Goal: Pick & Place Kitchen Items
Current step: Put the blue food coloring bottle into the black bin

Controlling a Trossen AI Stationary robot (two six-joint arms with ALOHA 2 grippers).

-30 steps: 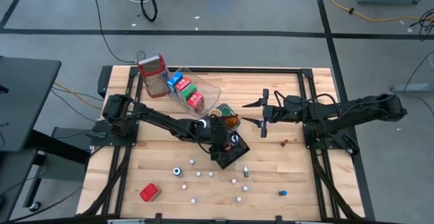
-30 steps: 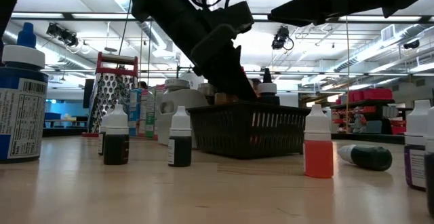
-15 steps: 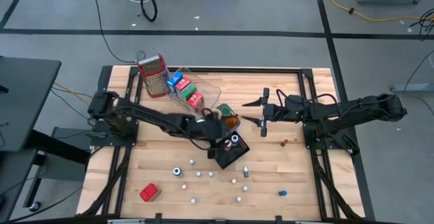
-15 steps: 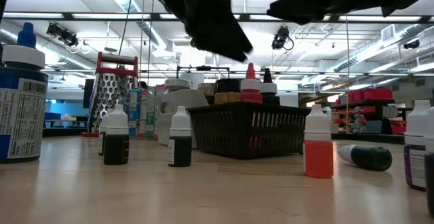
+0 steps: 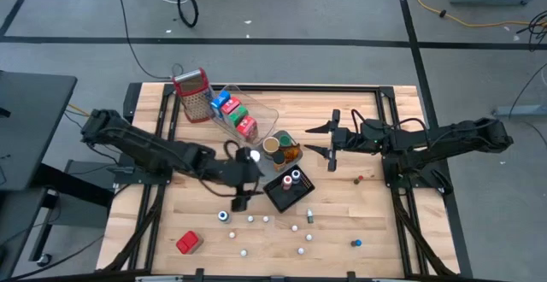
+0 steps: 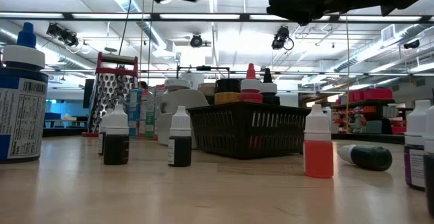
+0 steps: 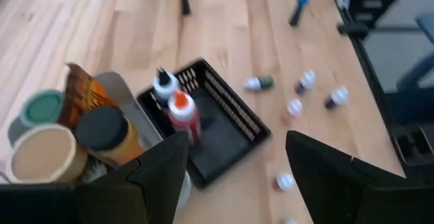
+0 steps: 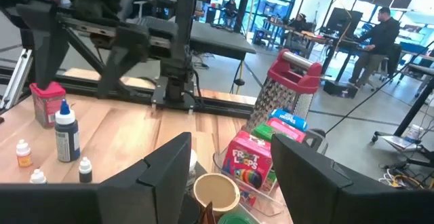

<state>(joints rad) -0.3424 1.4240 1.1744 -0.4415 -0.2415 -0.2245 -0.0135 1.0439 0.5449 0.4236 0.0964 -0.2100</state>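
Note:
The black mesh basket (image 5: 278, 196) (image 7: 227, 115) (image 6: 251, 132) stands mid-table and holds a red-capped dropper bottle (image 7: 182, 112) (image 6: 250, 81) and a white-capped one (image 7: 163, 85), both upright. My left gripper (image 5: 239, 200) (image 7: 237, 183) hangs open and empty above the table, just left of the basket. Several small capped bottles (image 5: 250, 219) stand or lie on the wood near it. A red carton (image 5: 188, 242) sits by the near edge. My right gripper (image 5: 332, 141) (image 8: 234, 176) waits open, high over the table's right half.
A clear tray (image 5: 256, 111) with red, blue and green cartons and the red-topped grater (image 5: 192, 94) stand toward the far left. Three jars (image 5: 282, 145) crowd the basket's far side. A blue bottle (image 5: 355, 243) and a small red piece (image 5: 359, 179) lie to the right.
My left gripper has risen out of the black basket and drawn back toward the table's left, and its arm has pulled back with it. The red-capped bottle now stands in the basket, free of the fingers. My right arm has kept still.

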